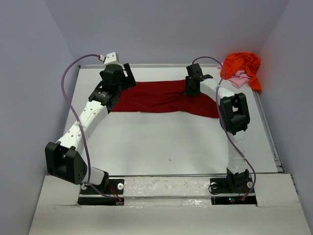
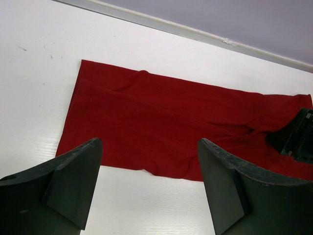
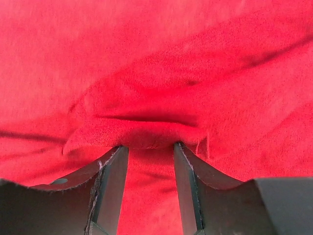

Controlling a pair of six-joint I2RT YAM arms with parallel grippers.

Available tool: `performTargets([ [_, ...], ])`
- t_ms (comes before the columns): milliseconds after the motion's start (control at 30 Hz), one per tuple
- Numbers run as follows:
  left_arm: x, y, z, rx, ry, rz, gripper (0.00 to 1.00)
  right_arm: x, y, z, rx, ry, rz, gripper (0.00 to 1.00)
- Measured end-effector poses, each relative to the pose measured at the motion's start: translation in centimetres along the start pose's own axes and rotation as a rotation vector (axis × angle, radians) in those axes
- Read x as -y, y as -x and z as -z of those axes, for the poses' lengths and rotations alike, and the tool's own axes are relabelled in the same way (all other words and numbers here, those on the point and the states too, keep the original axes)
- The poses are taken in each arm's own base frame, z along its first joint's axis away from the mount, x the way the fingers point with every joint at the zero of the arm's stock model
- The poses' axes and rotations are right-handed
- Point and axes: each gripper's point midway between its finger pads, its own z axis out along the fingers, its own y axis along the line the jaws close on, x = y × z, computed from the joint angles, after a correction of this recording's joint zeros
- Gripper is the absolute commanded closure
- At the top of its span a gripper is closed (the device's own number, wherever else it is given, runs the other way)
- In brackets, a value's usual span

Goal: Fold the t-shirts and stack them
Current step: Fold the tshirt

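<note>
my left claw hangs wide apart over the left end of the crimson t-shirt, holding nothing. my right claw is pressed down into that shirt toward its right end, fingers only partly apart, with a ridge of cloth bunched across their tips (i cannot tell whether the ridge is truly pinched). the shirt lies spread along the far side of the table with its long axis running left to right, so it spans from one claw to the other and each arm is nearer its own end. i judge the next fold depends on that axis: both ends must be taken together and moved across it. the orange t-shirt and pale pink t-shirt lie heaped in the far right corner, nearer my right arm.
</note>
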Motion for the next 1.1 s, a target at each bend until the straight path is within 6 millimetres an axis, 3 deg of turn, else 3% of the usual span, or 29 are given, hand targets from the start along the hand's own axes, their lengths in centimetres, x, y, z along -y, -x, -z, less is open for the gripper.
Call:
performTargets([
  [167, 0.0, 0.1, 0.0, 0.002, -0.002, 0.001, 0.12, 0.0, 1.4, -1.1, 0.010, -0.018, 0.013, 0.52],
  [467, 0.1, 0.0, 0.0, 0.002, -0.002, 0.001, 0.12, -1.1, 6.0, -1.6, 0.098, -0.010, 0.016, 0.52],
  [800, -0.1, 0.1, 0.0, 0.005, 0.005, 0.001, 0.12, -0.5, 3.9, -4.0, 0.038, -0.033, 0.045, 0.52],
  [933, -0.3, 0.2, -0.1, 0.011, 0.017, 0.001, 0.12, -0.7, 4.5, -2.5, 0.055, -0.011, 0.044, 0.51],
  [1100, -0.8, 0.1, -0.1, 0.018, 0.040, 0.000, 0.12, -1.2, 4.9, 3.6, 0.081, 0.099, 0.027, 0.49],
])
